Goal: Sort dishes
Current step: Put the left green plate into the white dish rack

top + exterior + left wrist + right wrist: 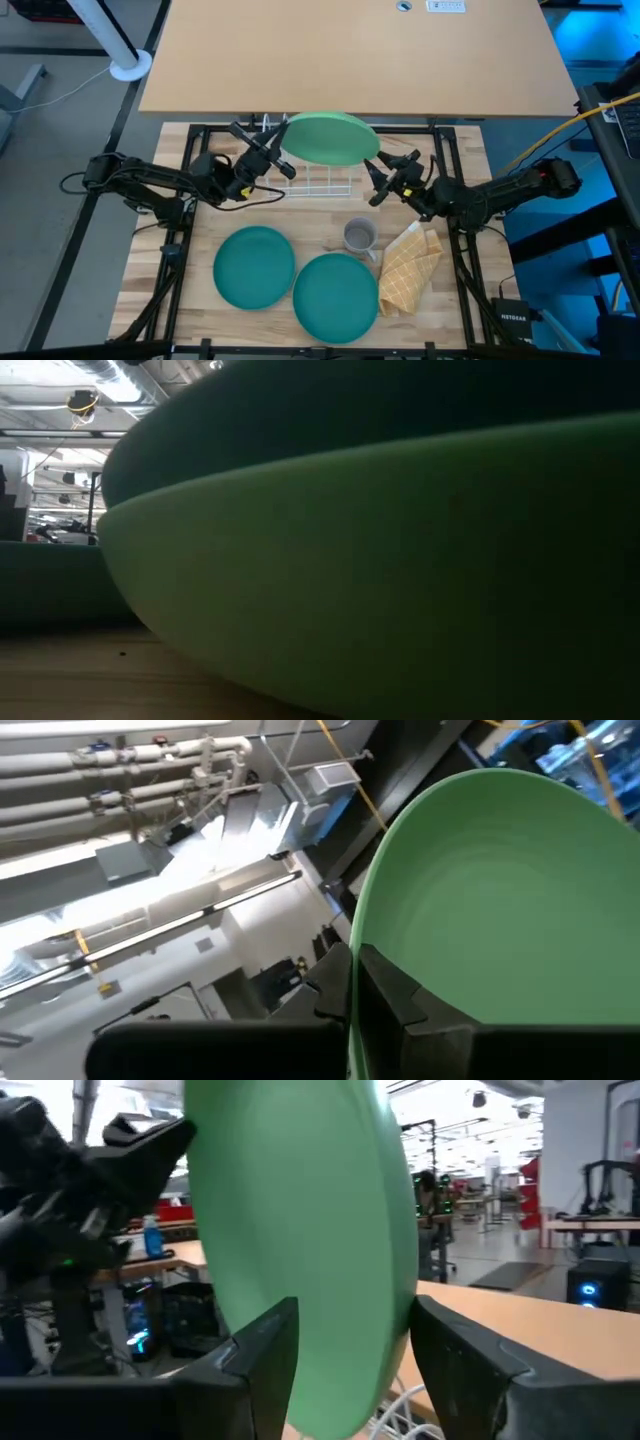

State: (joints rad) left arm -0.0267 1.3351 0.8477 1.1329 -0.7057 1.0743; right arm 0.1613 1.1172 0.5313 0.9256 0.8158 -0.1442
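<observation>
A light green plate stands tilted on edge above a white wire rack at the table's far side. My left gripper is shut on its left rim. My right gripper is open at the plate's right rim; in the right wrist view its fingers stand on either side of the plate. Two teal plates lie flat on the near half of the table. In the low view one plate fills the picture. My left gripper pinches the light green plate's rim between its two fingers, one finger on the hollow face and one behind the rim. It comes level from the table's left. The plate is held tilted on edge, above the rack. Whether my right gripper touches the plate, I cannot tell.
A small grey cup stands right of the table's middle, with a tan waffle cloth beside it on the right. A black frame borders the wooden table. A tan desk lies beyond the far edge.
</observation>
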